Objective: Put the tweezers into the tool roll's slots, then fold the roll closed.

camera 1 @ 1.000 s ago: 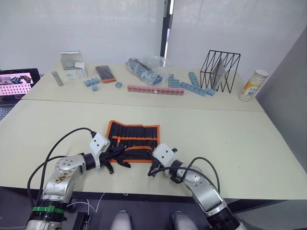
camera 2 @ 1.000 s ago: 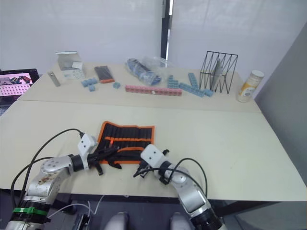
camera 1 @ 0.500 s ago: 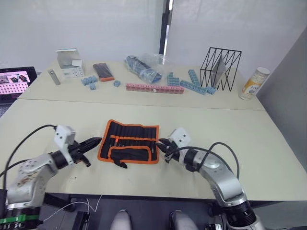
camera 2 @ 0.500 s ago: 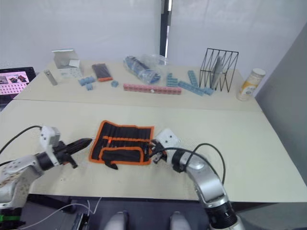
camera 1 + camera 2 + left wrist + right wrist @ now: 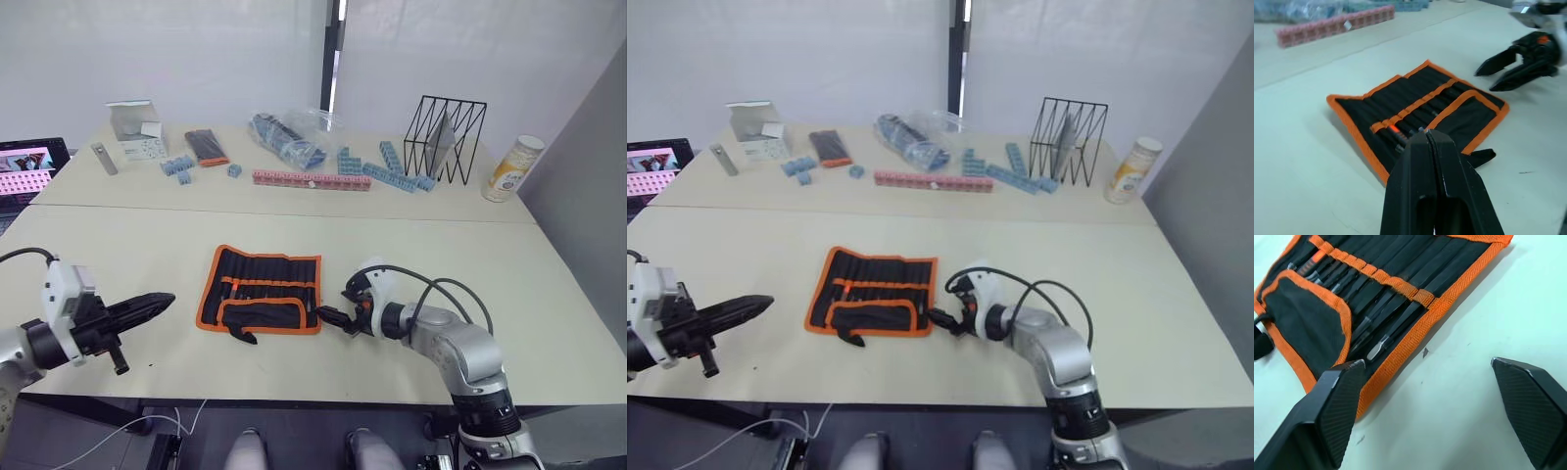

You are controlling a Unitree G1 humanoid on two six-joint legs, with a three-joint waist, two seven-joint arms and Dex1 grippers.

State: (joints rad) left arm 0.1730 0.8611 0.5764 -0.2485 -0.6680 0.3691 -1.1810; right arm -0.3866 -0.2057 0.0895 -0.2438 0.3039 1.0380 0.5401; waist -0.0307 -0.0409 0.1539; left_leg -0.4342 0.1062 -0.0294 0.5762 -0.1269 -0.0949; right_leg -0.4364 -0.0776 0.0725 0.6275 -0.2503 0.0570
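Note:
The tool roll (image 5: pixel 263 290), black with orange trim, lies unrolled on the near table with its lower flap folded up over most of the lower half. Several thin black tweezers (image 5: pixel 1397 328) sit in its slots under the orange band. A black strap (image 5: pixel 243 336) sticks out at its front edge. My right gripper (image 5: pixel 333 318) stands open just off the roll's right edge, with nothing between its fingers (image 5: pixel 1342 401). My left gripper (image 5: pixel 147 305) is shut and empty, well to the left of the roll and pointing at it; its fingers (image 5: pixel 1420 161) are pressed together.
On the far table are a pink brick row (image 5: pixel 312 180), blue bricks (image 5: pixel 397 174), a plastic bag (image 5: pixel 289 137), a black wire rack (image 5: pixel 448 142), a can (image 5: pixel 507 168), a white box (image 5: pixel 137 127) and a small black-and-orange pack (image 5: pixel 207 147). A laptop (image 5: pixel 24 166) sits at far left.
Both grippers have left the roll's front edge. The left arm drew back far to the left, still shut. The right gripper swung round to the roll's right edge and opened.

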